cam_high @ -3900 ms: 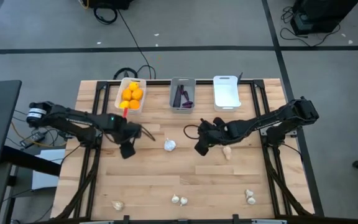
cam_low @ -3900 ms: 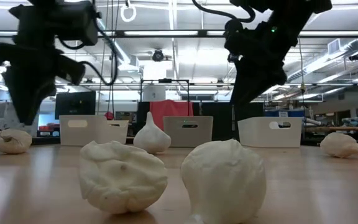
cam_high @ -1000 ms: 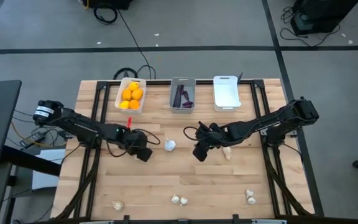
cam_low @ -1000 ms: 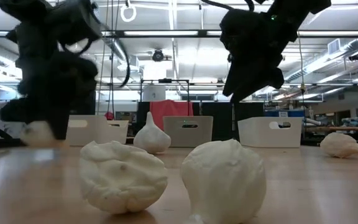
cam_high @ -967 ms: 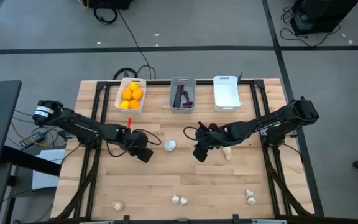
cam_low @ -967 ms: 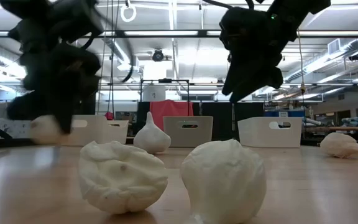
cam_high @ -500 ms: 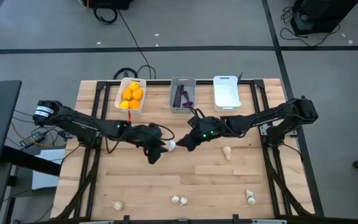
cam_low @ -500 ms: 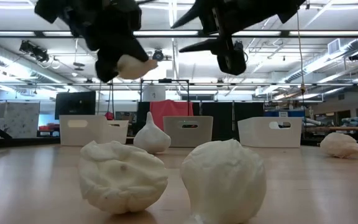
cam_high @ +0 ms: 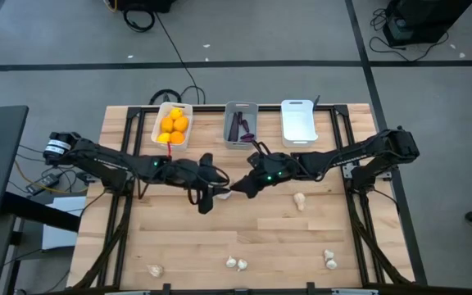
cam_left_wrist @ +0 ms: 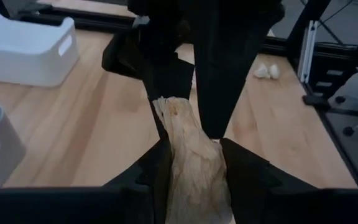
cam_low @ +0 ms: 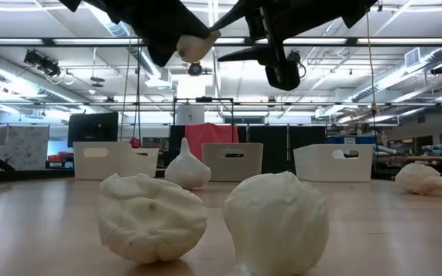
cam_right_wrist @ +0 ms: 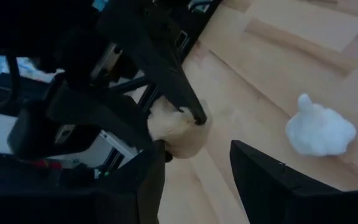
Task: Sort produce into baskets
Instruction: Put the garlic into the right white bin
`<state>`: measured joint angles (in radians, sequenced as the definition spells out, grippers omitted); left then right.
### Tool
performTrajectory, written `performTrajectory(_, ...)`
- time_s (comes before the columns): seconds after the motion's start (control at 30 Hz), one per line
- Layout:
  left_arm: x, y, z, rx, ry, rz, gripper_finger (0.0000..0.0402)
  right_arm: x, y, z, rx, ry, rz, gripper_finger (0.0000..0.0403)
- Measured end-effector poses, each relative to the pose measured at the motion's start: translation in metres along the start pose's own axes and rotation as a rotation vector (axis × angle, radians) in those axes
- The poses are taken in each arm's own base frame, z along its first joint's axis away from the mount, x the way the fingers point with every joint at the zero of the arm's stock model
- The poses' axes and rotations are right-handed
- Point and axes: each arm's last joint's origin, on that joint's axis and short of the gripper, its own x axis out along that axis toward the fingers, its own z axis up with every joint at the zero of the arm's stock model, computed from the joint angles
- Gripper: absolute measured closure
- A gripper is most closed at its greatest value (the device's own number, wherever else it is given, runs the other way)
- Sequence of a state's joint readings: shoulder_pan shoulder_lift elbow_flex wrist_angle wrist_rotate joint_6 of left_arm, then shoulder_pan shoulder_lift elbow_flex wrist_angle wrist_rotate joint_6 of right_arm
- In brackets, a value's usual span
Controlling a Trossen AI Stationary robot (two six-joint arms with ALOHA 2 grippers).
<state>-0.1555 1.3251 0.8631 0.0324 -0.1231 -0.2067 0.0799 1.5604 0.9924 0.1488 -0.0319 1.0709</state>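
Above the desk's point(cam_high: 179, 238) middle, the left gripper point(cam_high: 216, 194) pinches a garlic bulb point(cam_low: 192, 47) between its fingers point(cam_left_wrist: 248, 171), held up in the air; the right gripper point(cam_high: 238, 188) meets it there, fingers point(cam_right_wrist: 263, 177) spread around the bulb

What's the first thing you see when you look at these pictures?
Two dark robot arms meet nose to nose above the middle of the wooden table. The left gripper holds a whitish garlic bulb up in the air, and the open right gripper faces it closely. At the table's back edge, the left basket glows with bright orange fruits.
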Motion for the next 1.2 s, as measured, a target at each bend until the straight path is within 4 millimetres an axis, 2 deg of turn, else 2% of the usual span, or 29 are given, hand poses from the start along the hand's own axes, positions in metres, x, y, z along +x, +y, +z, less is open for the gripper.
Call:
performTrajectory(0.2,0.0,0.0,0.001,0.044,-0.006,0.005,0.0272,0.0,0.002,0.003,-0.03,-0.026,0.017,0.0242)
performTrajectory(0.5,0.0,0.0,0.001,0.041,-0.005,-0.001,0.0272,0.0,0.004,0.004,-0.1,-0.025,0.05,0.0339)
performTrajectory(0.63,0.0,0.001,0.001,-0.05,-0.024,0.043,0.0254,0.0,0.004,0.004,-0.13,-0.028,0.049,0.0391)
performTrajectory(0.93,0.0,0.002,0.003,-0.073,-0.049,0.076,0.0149,-0.001,0.0,0.013,-0.182,-0.09,0.015,0.0399)
performTrajectory(1.07,0.0,0.003,0.001,-0.081,-0.033,0.09,0.0131,-0.001,-0.005,0.015,-0.183,-0.098,-0.027,0.04)
performTrajectory(1.2,-0.001,0.006,-0.006,-0.105,0.03,0.171,0.0127,-0.002,-0.021,0.015,-0.155,-0.089,-0.196,0.04)
